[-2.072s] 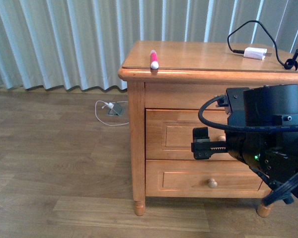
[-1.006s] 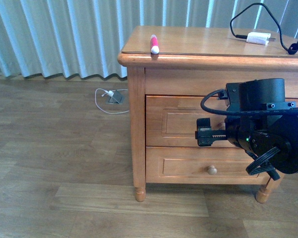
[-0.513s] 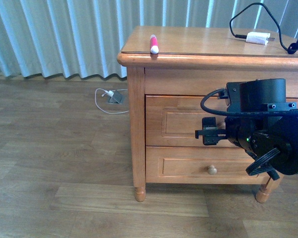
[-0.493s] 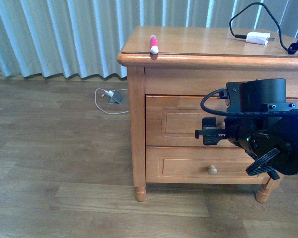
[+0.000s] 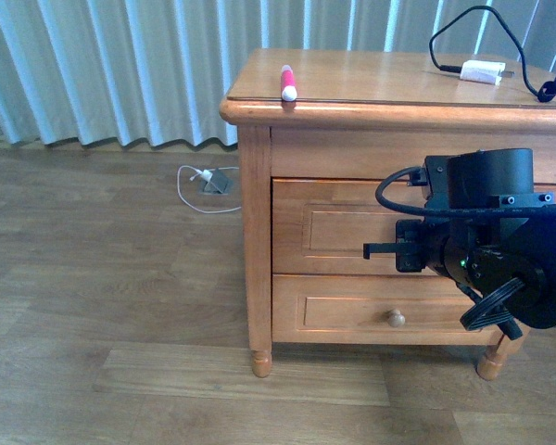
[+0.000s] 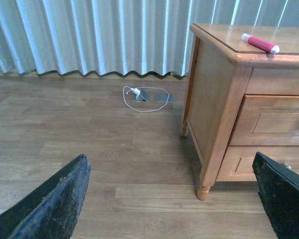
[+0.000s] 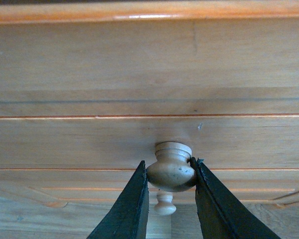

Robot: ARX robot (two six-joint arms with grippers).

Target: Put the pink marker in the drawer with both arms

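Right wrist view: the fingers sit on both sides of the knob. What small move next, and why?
Probably pull the right gripper straight back: its fingers clamp the knob, the drawer looks shut, and the pink marker lies on the cabinet top.

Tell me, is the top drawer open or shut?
Shut. In the front view the drawer sits flush in the cabinet, with no inside showing. The right claw is closed on its round knob.
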